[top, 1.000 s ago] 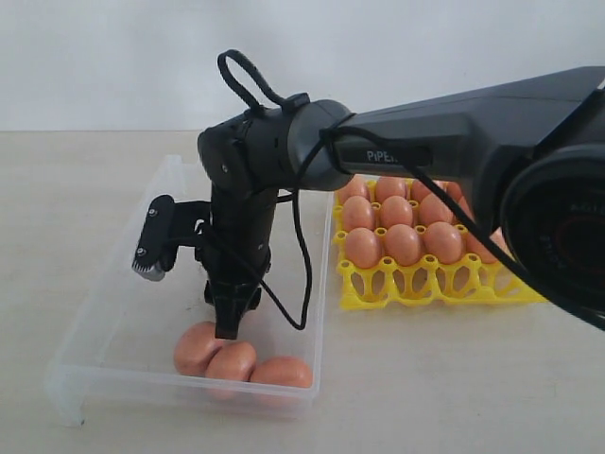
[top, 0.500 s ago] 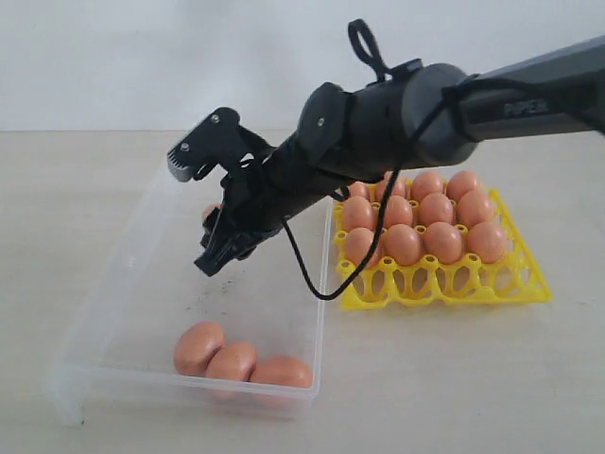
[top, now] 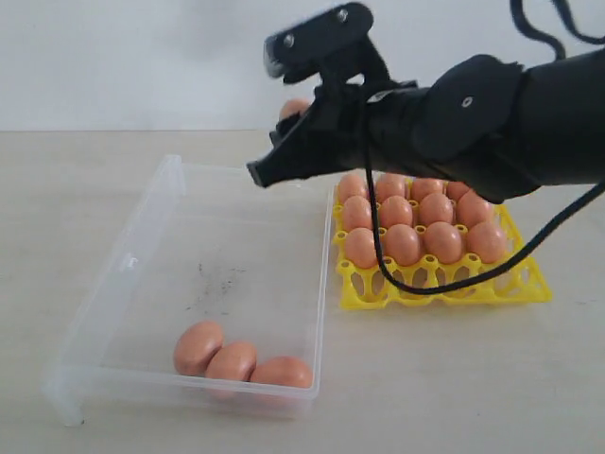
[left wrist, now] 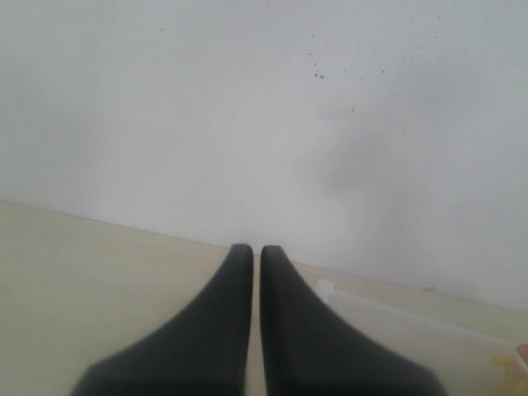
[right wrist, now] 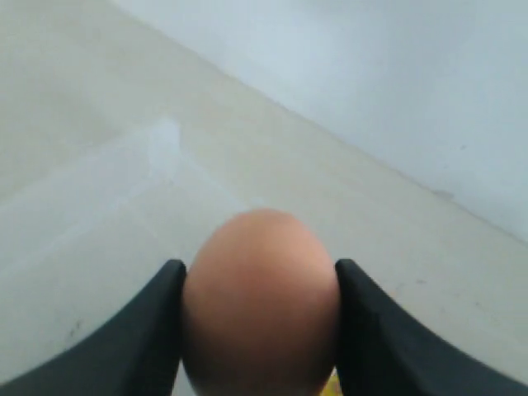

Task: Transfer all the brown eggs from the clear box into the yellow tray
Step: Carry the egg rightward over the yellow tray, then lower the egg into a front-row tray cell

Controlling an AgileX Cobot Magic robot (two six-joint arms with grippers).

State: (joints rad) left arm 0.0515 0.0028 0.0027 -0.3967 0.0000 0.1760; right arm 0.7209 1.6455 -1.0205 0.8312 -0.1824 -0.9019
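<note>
Status: your right gripper (right wrist: 260, 274) is clamped on one brown egg (right wrist: 261, 322), held up near the clear box's (top: 123, 383) far edge, beside the yellow tray (top: 444, 284). Three eggs (top: 233, 359) sit at the box's near edge. Tray's front row is empty. Your left gripper (left wrist: 256, 252) has its jaws closed on nothing.

I see three brown eggs (top: 232, 357), a soft orange-brown, in the clear box (top: 142, 236). The box is see-through, with little dark specks (top: 216, 280) on its floor. The yellow tray (top: 444, 284) is bright yellow, a grid of open cups. Its tray eggs (top: 404, 242) and the held egg (right wrist: 260, 330) are orange-brown too. My right gripper (right wrist: 260, 268) and left gripper (left wrist: 256, 249) are black. The table (top: 57, 189) is pale beige and the wall (top: 113, 57) is white.
</note>
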